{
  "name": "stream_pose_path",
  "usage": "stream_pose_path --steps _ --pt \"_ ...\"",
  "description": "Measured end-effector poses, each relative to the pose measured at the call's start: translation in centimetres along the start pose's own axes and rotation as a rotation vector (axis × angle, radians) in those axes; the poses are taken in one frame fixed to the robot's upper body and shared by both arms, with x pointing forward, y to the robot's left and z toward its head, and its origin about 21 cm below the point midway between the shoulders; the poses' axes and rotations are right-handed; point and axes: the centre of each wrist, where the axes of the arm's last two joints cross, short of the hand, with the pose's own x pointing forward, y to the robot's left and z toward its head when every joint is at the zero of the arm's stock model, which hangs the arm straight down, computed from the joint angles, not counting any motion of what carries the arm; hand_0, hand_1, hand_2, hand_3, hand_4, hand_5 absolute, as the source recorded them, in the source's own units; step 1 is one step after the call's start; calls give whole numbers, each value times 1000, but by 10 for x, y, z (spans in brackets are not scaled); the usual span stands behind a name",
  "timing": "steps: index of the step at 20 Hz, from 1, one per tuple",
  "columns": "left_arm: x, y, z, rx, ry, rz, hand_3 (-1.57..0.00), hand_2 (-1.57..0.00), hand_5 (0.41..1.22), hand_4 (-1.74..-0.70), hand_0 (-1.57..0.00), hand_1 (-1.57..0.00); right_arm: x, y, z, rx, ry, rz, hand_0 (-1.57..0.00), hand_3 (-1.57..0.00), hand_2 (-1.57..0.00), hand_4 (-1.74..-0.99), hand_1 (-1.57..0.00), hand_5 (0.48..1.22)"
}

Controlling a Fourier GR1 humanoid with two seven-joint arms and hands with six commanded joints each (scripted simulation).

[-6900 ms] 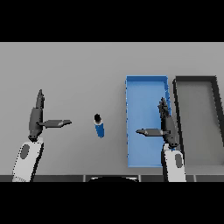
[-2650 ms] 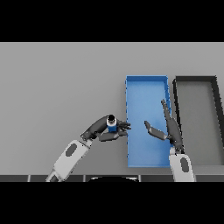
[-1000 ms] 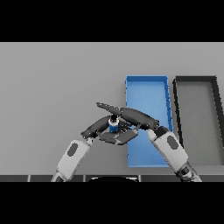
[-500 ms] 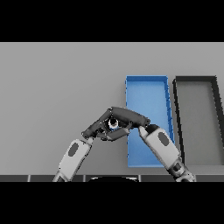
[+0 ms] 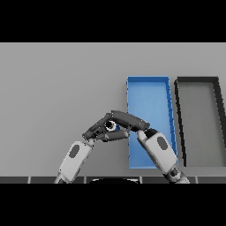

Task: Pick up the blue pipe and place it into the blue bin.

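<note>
You're mid-handover: both the left hand (image 5: 98, 127) and right hand (image 5: 128, 120) close on the pipe (image 5: 111, 126), raised just at nine o'clock of the bin (image 5: 148, 88), so next carry it toward three o'clock and release.

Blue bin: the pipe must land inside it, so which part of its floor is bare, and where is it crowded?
The blue bin floor is bare at its far end. Its near end is covered by the right hand and forearm. Both hands, left hand included, crowd the blue pipe just left of it.
</note>
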Motion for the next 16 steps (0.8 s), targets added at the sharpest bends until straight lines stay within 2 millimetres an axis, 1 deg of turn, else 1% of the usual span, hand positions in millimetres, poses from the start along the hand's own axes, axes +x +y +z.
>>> stream_pose_path --steps 1,2,3,4,5,6,8,10,11,12,13,15,16 --pt "1 -1 0 2 3 0 -1264 -1566 1221 -1734 -1571 -1571 0 1 2 -7 -7 -8 -1550 -1541 -1550 -1495 -1550 1191" --pt "3 2 0 9 1 -13 -1051 -1336 1221 -1629 -1446 -1368 1 0 2 -20 -6 -13 -1554 -1547 -1555 -1496 -1554 1197" --pt "3 1 3 1 -6 -26 -841 -1069 1221 -1512 -1175 -1094 2 -1 6 -24 -15 -7 -1557 -1552 -1558 -1496 -1558 1202" --pt "2 3 1 -9 21 -47 -672 -855 1221 -1406 -940 -875 2 1 4 -32 2 8 -1560 -1556 -1560 -1497 -1560 1206" --pt "3 4 3 -23 36 -66 -538 -684 1221 -1319 -752 -700 3 1 1 -35 10 7 -1562 -1559 -1563 -1497 -1563 1209" --pt "2 5 2 -43 47 -74 -430 -547 1221 -1250 -601 -560 2 0 2 -38 11 7 -1564 -1561 -1564 -1498 -1564 1211" --pt "-1 7 1 -77 48 -81 -275 -350 1063 -1134 -384 -358 5 2 1 -50 41 13 -1567 -1565 -1567 -1498 -1567 1215" --pt "-4 8 3 -76 94 -74 -175 -223 912 -1059 -246 -229 5 1 0 -54 40 10 -1568 -1567 -1568 -1499 -1568 1217" --pt "-1 11 4 -70 125 -75 -140 -178 848 -1031 -196 -183 6 1 2 -56 -14 7 -1569 -1568 -1569 -1499 -1569 1218" --pt "-2 9 6 -72 144 -71 -112 -143 785 -1011 -157 -146 5 3 2 -56 -15 10 -1569 -1568 -1569 -1499 -1569 1218" --pt "-2 8 4 -63 153 -73 -89 -114 729 -991 -125 -117 6 3 -2 -61 12 15 -1570 -1569 -1570 -1499 -1570 1219" --pt "-3 12 8 -50 161 -74 -57 -73 642 -975 -80 -74 5 -1 0 -72 -11 30 -1570 -1570 -1570 -1499 -1570 1220" --pt "-5 9 10 -40 180 -55 -45 -58 607 -974 -64 -59 4 -1 0 -76 -10 19 -1570 -1570 -1570 -1499 -1570 1220"
